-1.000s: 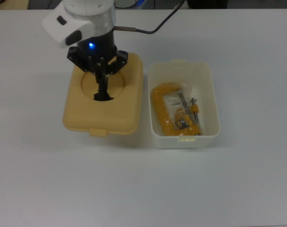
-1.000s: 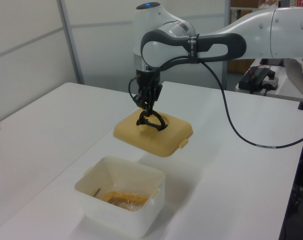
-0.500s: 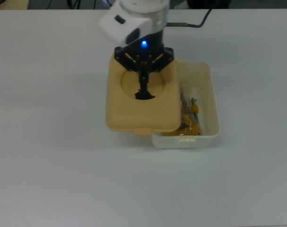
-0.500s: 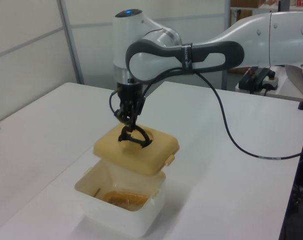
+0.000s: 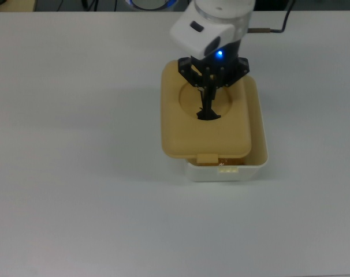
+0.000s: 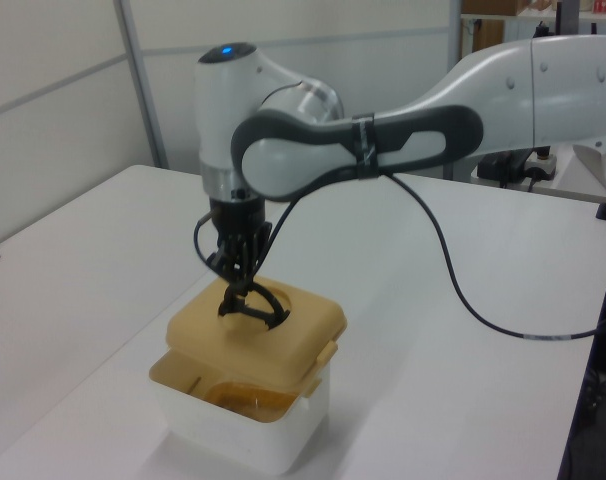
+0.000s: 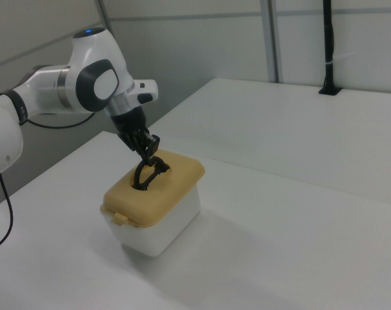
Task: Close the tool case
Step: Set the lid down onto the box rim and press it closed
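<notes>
Jaws (image 5: 208,107) are pinching the black handle (image 6: 251,303), suspending the tan lid (image 5: 207,130) over the white box (image 6: 245,437) mid-table; the lid is sitting offset, so it needs aligning before seating.

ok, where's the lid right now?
The lid hangs from the end effector over the white box, offset toward the top view's left, not seated.

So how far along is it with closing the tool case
Done: the tan plastic lid is picked up and over the white rectangular plastic box. In hand: the pincer grips the lid's black handle, and the lid sits offset toward the top view's left, apparently unseated. Left: align, press down, let go.
</notes>
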`<state>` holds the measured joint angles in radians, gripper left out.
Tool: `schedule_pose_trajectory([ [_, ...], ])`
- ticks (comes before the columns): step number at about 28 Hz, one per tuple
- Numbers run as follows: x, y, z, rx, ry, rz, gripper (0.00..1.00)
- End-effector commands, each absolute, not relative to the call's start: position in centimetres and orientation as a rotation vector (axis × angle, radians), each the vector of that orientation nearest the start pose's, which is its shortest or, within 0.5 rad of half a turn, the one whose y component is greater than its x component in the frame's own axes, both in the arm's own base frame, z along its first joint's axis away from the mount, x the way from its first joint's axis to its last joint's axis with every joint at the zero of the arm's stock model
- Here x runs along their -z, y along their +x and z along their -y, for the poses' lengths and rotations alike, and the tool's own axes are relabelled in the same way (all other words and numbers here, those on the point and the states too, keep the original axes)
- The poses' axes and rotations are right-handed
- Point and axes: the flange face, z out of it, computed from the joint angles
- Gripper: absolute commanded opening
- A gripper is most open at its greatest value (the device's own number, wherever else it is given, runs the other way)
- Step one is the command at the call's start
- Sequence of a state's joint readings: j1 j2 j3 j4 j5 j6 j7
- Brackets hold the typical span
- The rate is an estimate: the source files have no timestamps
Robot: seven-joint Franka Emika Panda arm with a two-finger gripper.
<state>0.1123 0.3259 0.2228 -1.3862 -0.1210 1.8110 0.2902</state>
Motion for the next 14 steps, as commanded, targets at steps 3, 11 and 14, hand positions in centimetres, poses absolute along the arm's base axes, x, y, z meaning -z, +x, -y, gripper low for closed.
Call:
schedule_pose_trajectory([
  [3,-52.4,64.2,-21.5,0.160,-3.188,0.063,0.00],
  [11,-51.7,63.8,-23.2,0.155,-3.197,0.070,0.00],
  [14,-51.1,64.1,-23.3,0.159,-3.196,0.040,0.51],
])
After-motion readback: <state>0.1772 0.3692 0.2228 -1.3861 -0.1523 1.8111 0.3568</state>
